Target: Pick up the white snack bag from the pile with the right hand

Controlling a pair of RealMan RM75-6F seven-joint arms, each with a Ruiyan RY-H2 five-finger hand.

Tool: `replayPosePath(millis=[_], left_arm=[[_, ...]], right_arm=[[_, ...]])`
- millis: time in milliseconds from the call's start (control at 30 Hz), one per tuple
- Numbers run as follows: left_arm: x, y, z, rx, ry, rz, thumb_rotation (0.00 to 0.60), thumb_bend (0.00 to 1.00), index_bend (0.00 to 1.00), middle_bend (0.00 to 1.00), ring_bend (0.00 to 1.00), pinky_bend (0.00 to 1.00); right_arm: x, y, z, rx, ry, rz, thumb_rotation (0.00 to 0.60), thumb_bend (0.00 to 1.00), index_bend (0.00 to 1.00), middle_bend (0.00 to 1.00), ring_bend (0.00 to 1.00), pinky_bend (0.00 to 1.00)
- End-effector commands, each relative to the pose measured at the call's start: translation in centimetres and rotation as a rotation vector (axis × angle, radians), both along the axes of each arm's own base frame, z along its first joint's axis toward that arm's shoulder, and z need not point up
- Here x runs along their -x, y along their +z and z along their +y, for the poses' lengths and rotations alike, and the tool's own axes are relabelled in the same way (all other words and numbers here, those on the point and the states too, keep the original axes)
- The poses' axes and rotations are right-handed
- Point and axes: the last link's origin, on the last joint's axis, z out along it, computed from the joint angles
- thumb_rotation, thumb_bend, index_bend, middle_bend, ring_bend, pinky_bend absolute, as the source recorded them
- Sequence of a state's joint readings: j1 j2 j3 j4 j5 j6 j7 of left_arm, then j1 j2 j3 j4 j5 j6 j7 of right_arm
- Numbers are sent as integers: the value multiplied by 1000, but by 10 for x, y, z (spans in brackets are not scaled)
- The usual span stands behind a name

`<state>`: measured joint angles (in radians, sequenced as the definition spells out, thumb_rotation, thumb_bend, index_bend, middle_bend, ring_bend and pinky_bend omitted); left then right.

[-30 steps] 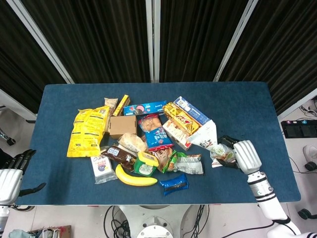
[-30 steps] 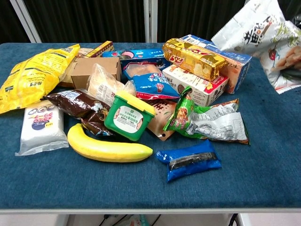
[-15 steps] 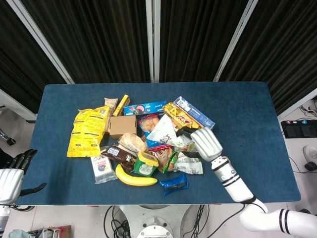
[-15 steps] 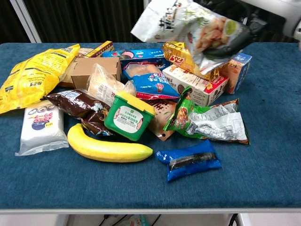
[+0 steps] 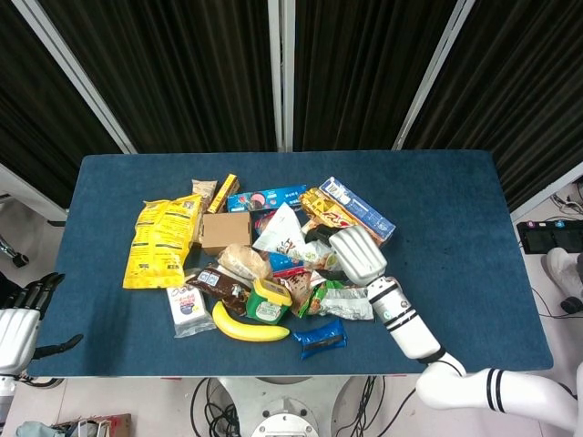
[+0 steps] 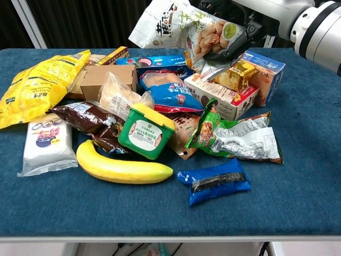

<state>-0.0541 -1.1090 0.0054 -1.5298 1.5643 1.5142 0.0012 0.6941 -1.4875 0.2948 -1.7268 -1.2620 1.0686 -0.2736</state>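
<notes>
Glossy crinkled white snack bag; matt blue cloth table.

The counter carries one banana, one yellow-lidded tub, one brown cardboard box, one yellow bag, and one white snack bag.

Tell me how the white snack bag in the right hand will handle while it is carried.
The white snack bag looks floppy: its free end hangs past the right hand and creases. It is probably light for its size, since it seems puffed. The glossy film may be slippery, so a grip on one end could let it swing.
</notes>
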Motion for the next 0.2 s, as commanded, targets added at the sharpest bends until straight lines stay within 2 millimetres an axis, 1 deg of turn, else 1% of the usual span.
replayPosePath(millis=[33, 200], left_arm=[[0, 1, 0, -2, 2, 0, 477, 0, 108, 104, 134, 271], [0, -1, 3, 3, -3, 1, 479, 0, 108, 104, 134, 270]], right_arm=[[1, 2, 0, 3, -3, -8, 600, 361, 777, 609, 597, 772], [2, 5, -1, 8, -3, -11, 600, 360, 777, 609, 598, 772]])
